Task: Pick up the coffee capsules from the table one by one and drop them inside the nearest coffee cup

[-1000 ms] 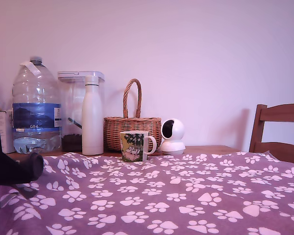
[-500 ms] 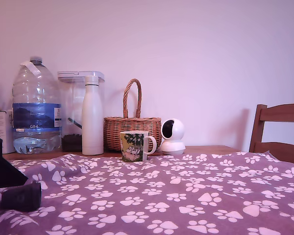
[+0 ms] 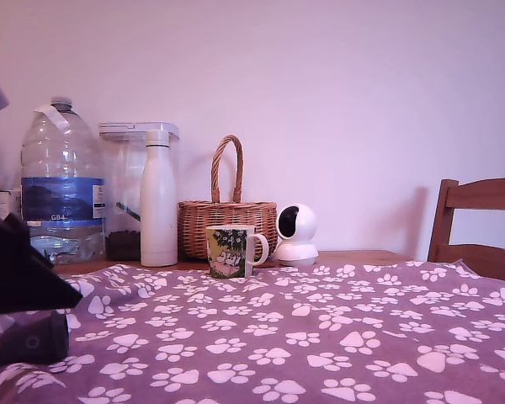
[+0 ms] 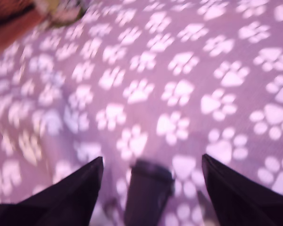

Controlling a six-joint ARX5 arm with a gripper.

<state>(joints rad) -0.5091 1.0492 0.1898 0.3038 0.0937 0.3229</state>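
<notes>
Exterior view: the black gripper (image 3: 25,337) is seen low at the exterior view's left edge, down on the purple cloth.
Wrist view: two dark fingers (image 4: 70,190) are spread wide apart, and a dark coffee capsule (image 4: 146,190) is seen between them on the cloth. The picture is blurry.
Gripper: it is held wide open. The capsule is not pinched; a gap is seen on each side of it.
Table (image 3: 353,257): brown wood is seen at the back edge, and the rest is covered by purple cloth with white paw prints.
Coffee cup (image 3: 233,251): a green and white mug is stood upright near the back of the cloth, at about 3 o'clock from the gripper in the exterior view, well apart from it.
Back row: a big water bottle (image 3: 61,181), a clear container (image 3: 126,189), a white bottle (image 3: 158,202), a wicker basket (image 3: 227,220) and a small white camera (image 3: 296,236) are lined up by the wall.
Chair (image 3: 480,223): a brown wooden one is seen at 3 o'clock.
</notes>
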